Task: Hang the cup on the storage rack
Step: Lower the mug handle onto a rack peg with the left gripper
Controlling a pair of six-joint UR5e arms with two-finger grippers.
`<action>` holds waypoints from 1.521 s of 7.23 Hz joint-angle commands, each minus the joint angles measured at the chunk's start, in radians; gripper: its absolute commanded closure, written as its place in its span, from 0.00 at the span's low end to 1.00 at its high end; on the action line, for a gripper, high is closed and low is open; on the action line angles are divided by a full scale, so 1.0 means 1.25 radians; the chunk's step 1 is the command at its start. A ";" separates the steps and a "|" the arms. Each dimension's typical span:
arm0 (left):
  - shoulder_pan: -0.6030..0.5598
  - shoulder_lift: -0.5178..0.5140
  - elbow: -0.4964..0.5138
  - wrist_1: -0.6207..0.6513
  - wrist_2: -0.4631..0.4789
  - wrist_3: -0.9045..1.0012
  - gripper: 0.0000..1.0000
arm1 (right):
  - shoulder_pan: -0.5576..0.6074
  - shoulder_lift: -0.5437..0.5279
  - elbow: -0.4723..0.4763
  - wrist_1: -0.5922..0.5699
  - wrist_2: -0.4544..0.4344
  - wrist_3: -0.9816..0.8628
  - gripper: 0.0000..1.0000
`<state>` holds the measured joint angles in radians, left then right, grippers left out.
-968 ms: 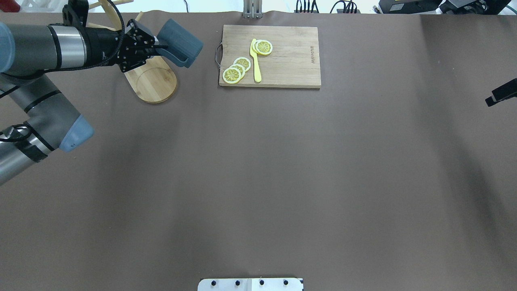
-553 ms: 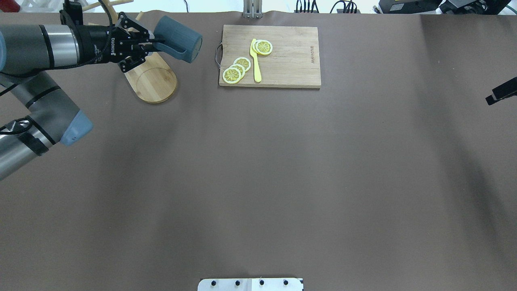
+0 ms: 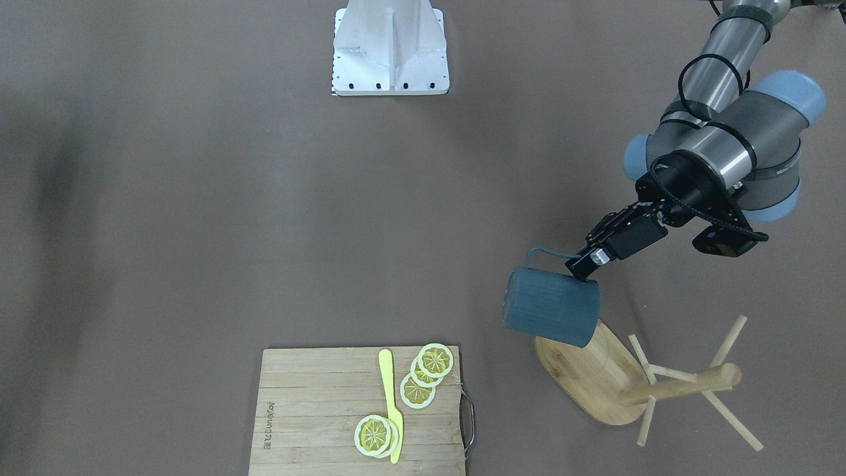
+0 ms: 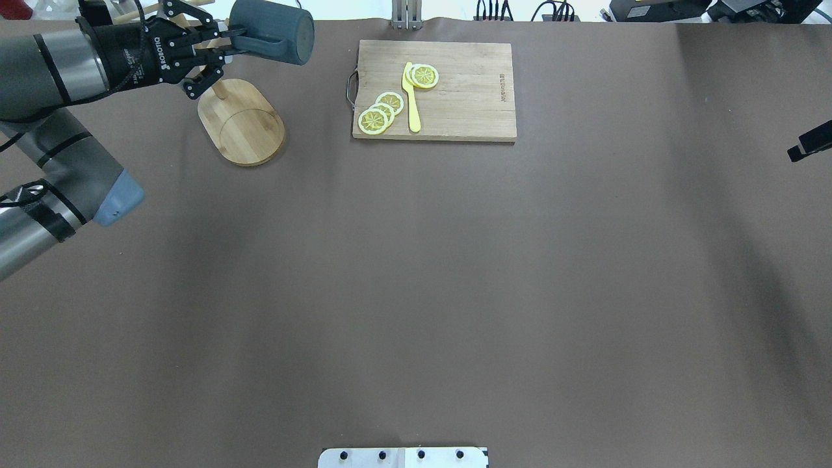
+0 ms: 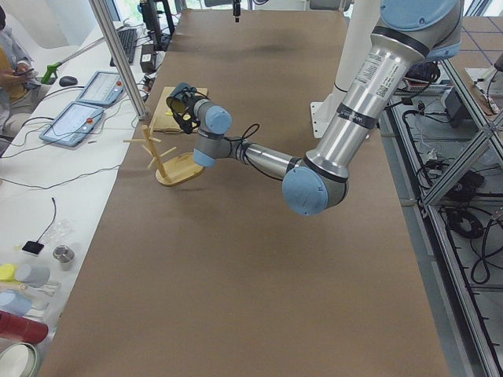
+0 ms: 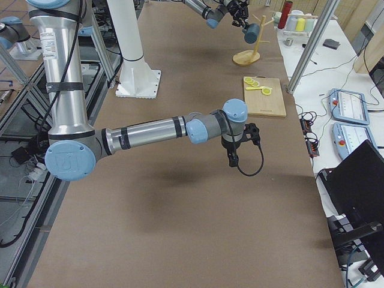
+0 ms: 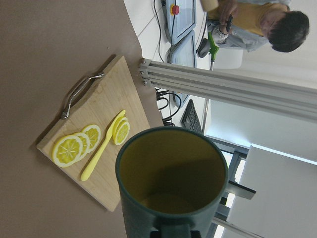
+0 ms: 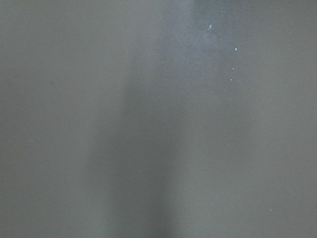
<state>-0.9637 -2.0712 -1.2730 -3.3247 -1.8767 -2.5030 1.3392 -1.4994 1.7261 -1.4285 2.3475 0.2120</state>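
The dark teal cup (image 4: 272,30) lies on its side in the air, held by its handle in my left gripper (image 4: 229,38), which is shut on it. In the front-facing view the cup (image 3: 552,309) hangs over the near end of the bamboo rack's oval base (image 3: 585,380), away from the post and pegs (image 3: 681,387). The left wrist view looks into the cup's yellow inside (image 7: 171,168). The rack base (image 4: 242,122) shows below the gripper in the overhead view. Only a black part of my right arm (image 4: 809,144) shows at the right edge; I cannot tell its gripper's state.
A rectangular wooden cutting board (image 4: 455,97) with lemon slices and a yellow knife (image 4: 411,97) lies right of the rack, near the far edge. The robot base plate (image 4: 403,457) is at the near edge. A metal frame post stands behind the board.
My left gripper has lifted the cup a little, turning it. The rack's base is now uncovered. The right arm barely shifted.
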 commanded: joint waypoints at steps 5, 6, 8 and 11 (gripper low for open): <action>0.005 -0.033 0.163 -0.220 0.203 -0.208 1.00 | 0.001 -0.001 0.011 -0.001 -0.002 0.001 0.00; 0.011 -0.038 0.170 -0.220 0.218 -0.220 1.00 | 0.001 0.001 0.011 -0.001 -0.002 0.001 0.00; 0.011 -0.062 0.211 -0.220 0.218 -0.220 1.00 | 0.001 0.001 0.011 -0.001 -0.002 0.001 0.00; 0.010 -0.067 0.234 -0.220 0.230 -0.269 1.00 | 0.002 0.002 0.012 -0.001 -0.002 0.002 0.00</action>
<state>-0.9503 -2.1556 -0.9913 -3.6002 -1.5987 -2.8020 1.3415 -1.4982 1.7403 -1.4297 2.3454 0.2145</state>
